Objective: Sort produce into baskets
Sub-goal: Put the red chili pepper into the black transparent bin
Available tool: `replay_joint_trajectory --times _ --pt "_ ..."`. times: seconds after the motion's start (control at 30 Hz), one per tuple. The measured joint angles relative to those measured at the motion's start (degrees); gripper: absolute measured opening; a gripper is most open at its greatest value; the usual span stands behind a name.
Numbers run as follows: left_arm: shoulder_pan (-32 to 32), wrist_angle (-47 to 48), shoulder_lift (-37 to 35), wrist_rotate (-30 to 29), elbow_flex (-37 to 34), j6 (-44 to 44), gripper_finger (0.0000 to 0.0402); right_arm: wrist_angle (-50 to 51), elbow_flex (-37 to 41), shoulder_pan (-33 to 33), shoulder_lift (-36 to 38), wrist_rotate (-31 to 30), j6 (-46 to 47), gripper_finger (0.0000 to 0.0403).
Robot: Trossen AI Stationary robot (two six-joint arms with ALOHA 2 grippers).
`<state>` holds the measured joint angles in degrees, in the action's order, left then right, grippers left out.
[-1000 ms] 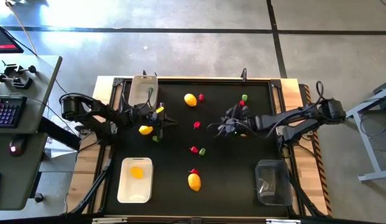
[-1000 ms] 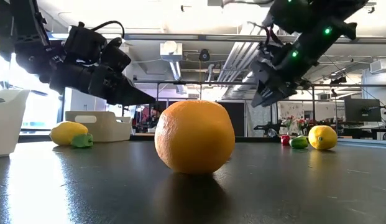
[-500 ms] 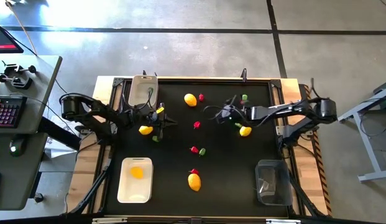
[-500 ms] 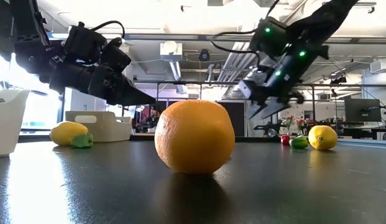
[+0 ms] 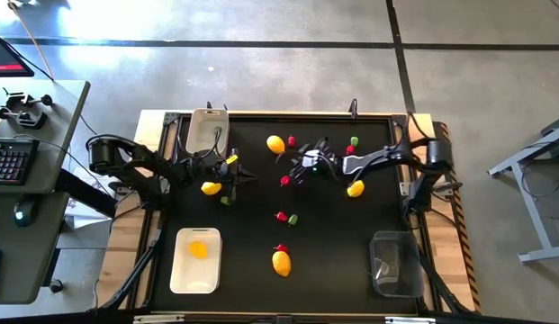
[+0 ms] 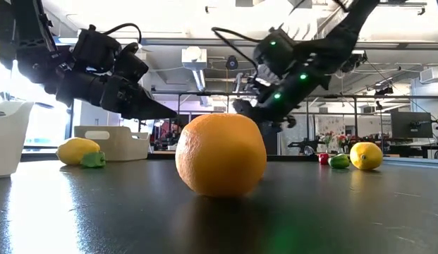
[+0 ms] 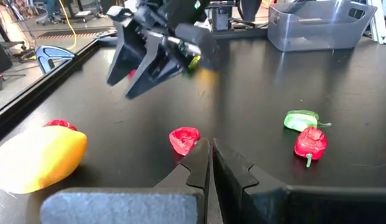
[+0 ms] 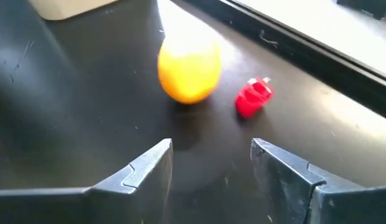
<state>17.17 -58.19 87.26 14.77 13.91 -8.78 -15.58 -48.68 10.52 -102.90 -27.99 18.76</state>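
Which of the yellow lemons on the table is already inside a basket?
The lemon in the white tray at the table's front left. The three other lemons, and the big one at the front, lie loose on the black mat.

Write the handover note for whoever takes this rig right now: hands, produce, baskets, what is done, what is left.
Right hand: open, empty, above the table near the far lemon and a red piece.
Left hand: shut, holding nothing visible, beside another lemon and a green piece.
Done: one yellow piece lies in the white tray.
The beige tub holds something unclear; the clear bin looks empty.
Left: the lemons, red and green pieces scattered over the table.
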Motion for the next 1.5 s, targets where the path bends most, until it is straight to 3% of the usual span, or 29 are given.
replay_joint_trajectory --times 0.07,0.2,0.3,0.63,1.13,1.5 --pt "0.07 -0.22 0.0 -1.06 0.0 -0.07 0.0007 0.31 -2.13 0.05 -1.53 -0.02 -2.11 0.0209" --pt "0.22 -0.77 -0.07 -11.05 0.02 0.0 0.0007 4.05 -5.7 0.51 -2.44 -0.02 -4.26 0.0209" --pt "1.29 -0.99 -0.33 -14.04 0.04 0.91 0.0007 5.98 -7.56 1.18 -2.44 -0.09 -4.28 0.0209" --pt "7.24 -1.27 -0.33 -14.02 0.07 5.32 0.0007 4.88 -8.43 4.23 -2.86 0.13 1.6 0.0209" --pt "7.61 -0.53 -0.33 -13.97 0.07 1.01 0.0007 2.47 -8.4 10.98 -4.62 4.95 10.39 0.0208" --pt "7.58 0.68 -0.33 -13.97 0.07 1.48 0.0007 3.06 -8.4 12.89 -5.2 8.41 12.43 0.0179"
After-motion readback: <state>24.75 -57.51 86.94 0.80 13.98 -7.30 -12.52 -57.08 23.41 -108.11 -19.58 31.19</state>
